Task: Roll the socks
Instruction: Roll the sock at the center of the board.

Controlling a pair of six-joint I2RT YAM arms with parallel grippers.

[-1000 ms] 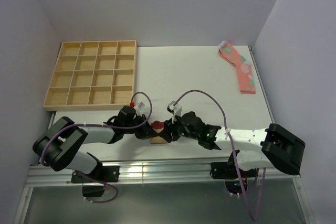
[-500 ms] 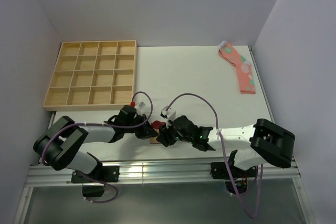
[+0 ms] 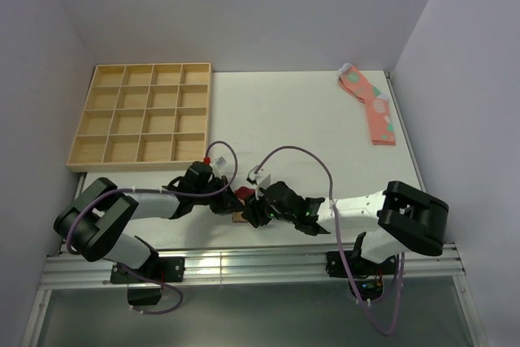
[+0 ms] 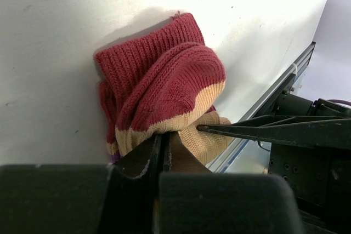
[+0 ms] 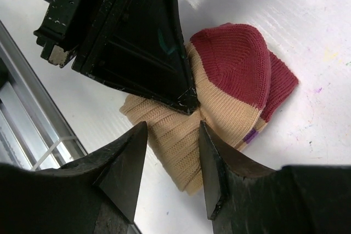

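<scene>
White table (image 3: 309, 119) with pale walls on three sides, metal rail (image 3: 244, 264) along the bottom edge of the top view. Wooden tray (image 3: 138, 166) with a grid of compartments sits upper left. Pink patterned socks (image 3: 372, 107) lie flat at the upper right, well apart from both arms.

Red-and-tan sock bundle (image 3: 242, 195) sits at lower centre of the top view, close to the near table edge, mostly hidden by the two claws meeting over it. Left wrist view shows it bunched on the table, red ribbed part on top, tan part underneath at the lower side (image 4: 164, 91).

Left gripper (image 4: 164, 141) comes in from the left. Its fingers are pressed together with only a thin slit between them, pinching the tan edge of the bundle.

Right gripper (image 5: 171, 130) comes in from the right, fingers spread apart, tan ribbed fabric lying in the gap between them. No clear grip on it. Its thin finger tip touches the tan part in the left wrist view. Left claw's black finger tip rests on the bundle at centre of the right wrist view.
</scene>
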